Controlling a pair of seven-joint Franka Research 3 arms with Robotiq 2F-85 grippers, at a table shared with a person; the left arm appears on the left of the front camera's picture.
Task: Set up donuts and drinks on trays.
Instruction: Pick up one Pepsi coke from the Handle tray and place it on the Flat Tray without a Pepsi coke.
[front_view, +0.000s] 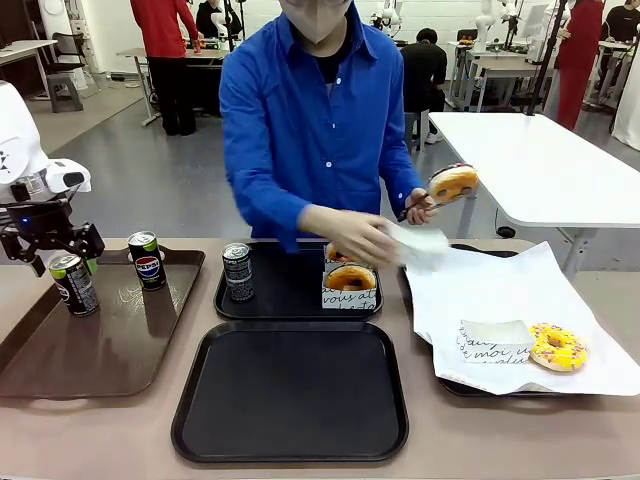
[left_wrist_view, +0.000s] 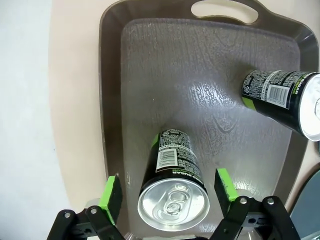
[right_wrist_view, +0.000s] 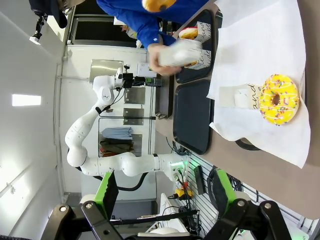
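On the brown tray (front_view: 110, 350) at the left stand two drink cans. My left gripper (left_wrist_view: 169, 189) straddles the nearer can (left_wrist_view: 172, 200), its green pads (left_wrist_view: 112, 192) a little off the can's sides, so it is open. In the front view this gripper (front_view: 68, 268) sits over that can (front_view: 75, 290); the other can (front_view: 147, 258) stands behind. The far black tray (front_view: 290, 305) holds a third can (front_view: 237, 270) and two sleeved donuts (front_view: 350, 283). The near black tray (front_view: 290, 390) is bare. My right gripper (right_wrist_view: 165, 195) hangs open with nothing in it.
The person holds an iced donut (front_view: 452, 183) in tongs and a white sleeve (front_view: 415, 245) in the other hand, above the far tray. A paper-lined tray (front_view: 480, 290) at the right carries a yellow sprinkled donut (front_view: 557, 346) and an empty sleeve (front_view: 495, 340).
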